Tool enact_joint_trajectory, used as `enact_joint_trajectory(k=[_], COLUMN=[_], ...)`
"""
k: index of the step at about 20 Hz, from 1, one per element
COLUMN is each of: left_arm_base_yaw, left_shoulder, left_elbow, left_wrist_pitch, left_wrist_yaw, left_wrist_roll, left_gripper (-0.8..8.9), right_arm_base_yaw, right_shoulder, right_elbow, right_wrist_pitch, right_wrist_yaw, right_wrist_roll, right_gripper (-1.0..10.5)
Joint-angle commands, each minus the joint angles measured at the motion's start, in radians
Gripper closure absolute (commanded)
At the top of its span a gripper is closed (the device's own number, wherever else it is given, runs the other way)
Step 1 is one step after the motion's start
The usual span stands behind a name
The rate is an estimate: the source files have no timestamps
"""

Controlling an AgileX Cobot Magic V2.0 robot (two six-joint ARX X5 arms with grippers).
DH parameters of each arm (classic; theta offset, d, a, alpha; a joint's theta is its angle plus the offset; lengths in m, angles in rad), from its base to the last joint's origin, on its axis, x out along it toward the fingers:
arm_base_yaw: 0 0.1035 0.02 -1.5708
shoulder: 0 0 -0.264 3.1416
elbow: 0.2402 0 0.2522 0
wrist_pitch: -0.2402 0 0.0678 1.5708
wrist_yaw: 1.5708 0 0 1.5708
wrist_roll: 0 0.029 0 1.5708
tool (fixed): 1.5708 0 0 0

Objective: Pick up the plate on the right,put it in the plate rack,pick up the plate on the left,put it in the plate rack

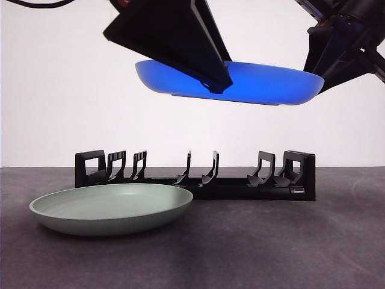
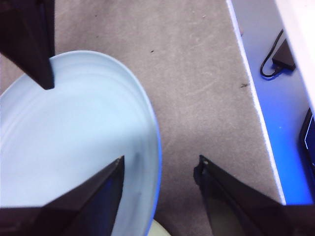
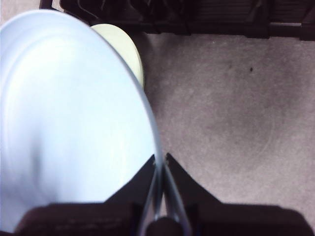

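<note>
- Both arms cropped by the top edge in front view; only dark wedges visible, so arm identity taken from the wrist views.
- Far side of the blue plate (image 1: 258, 84) partly covered by the big dark wedge at upper left; underside bright blue.
- Wrist views wash the blue plate out to pale white-blue; true colour readable only from the front.
- Right pincer (image 3: 161, 160): jaws pressed together on the blue plate's rim, rim edge running between them. In front view, gripping at the plate's right end, upper right.
- Left pincer (image 2: 160, 169): jaws spread wide, holding nothing. One jaw over the blue plate's inner surface, the other over bare counter (image 2: 206, 73) just beside the rim; contact with the plate not discernible.
- Blue plate held in the air, roughly level, slightly tilted, well above the plate rack (image 1: 198, 177) and clear of it.
- Plate rack on the counter, far of centre, long side facing the camera; all visible prong slots empty.
- Green plate (image 1: 111, 208) flat on the counter at near left, in front of the rack's left end, hiding its lower left part. Nothing in it.
- Green plate only a pale sliver in both wrist views.
</note>
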Motion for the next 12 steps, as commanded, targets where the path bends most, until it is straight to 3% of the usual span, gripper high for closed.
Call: enact_joint_trajectory(k=[1, 4, 9, 10, 12], left_arm_base_yaw=[0.0, 0.013, 0.037, 0.039, 0.038], left_shoulder=[0.005, 0.006, 0.008, 0.008, 0.008], left_elbow=[-0.002, -0.002, -0.002, -0.002, -0.002], left_wrist_pitch=[0.003, -0.002, -0.011, -0.012, -0.011], left_wrist_yaw=[-0.002, -0.001, 0.0, 0.0, 0.004], left_wrist_roll=[0.007, 0.007, 0.007, 0.006, 0.002], left_gripper=[6.85, 8.26, 8.22, 8.22, 8.22], right_arm_base_yaw=[0.001, 0.001, 0.0, -0.002, -0.013], right_shoulder=[-0.001, -0.003, -0.032, -0.04, -0.065], right_elbow=[0.004, 0.004, 0.004, 0.005, 0.005], right_wrist_pitch=[0.006, 0.006, 0.043, 0.069, 0.124], right_wrist_yaw=[-0.009, -0.078, -0.075, -0.069, -0.022], right_wrist_roll=[0.003, 0.002, -0.013, -0.013, -0.012], right_gripper=[9.6, 9.6, 9.0, 8.1, 5.1])
